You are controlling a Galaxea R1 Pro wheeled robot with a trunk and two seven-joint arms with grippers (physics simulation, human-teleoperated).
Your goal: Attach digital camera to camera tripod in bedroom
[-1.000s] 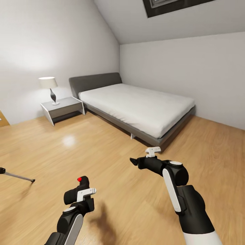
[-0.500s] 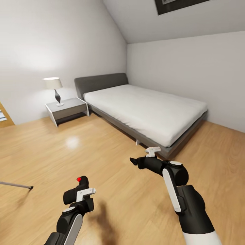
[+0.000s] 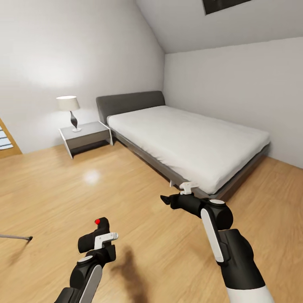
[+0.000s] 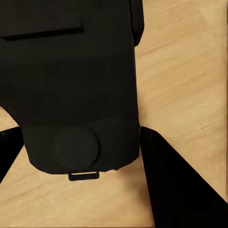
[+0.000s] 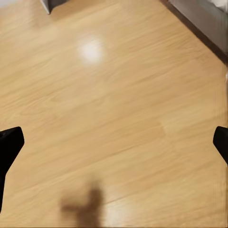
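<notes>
The light wood plank floor (image 3: 139,202) spreads across the bedroom. At the far side, the low bed with its white mattress and grey upholstered headboard (image 3: 185,139) stands in the right corner, headboard against the far wall, its right side along the right wall. Just left of the bed, against the same wall, sits the white-sided grey bedside desk (image 3: 86,135), with the white-shaded table lamp on a dark curved base (image 3: 69,110) on it. Near and left, the left hand (image 3: 97,240) holds the small black boxy digital camera (image 3: 96,235) over the floor. The right hand (image 3: 166,200) hangs to the right of it, nearer the bed's foot. At the far left edge, one thin silver leg of the camera tripod (image 3: 14,237) lies low over the floor.
</notes>
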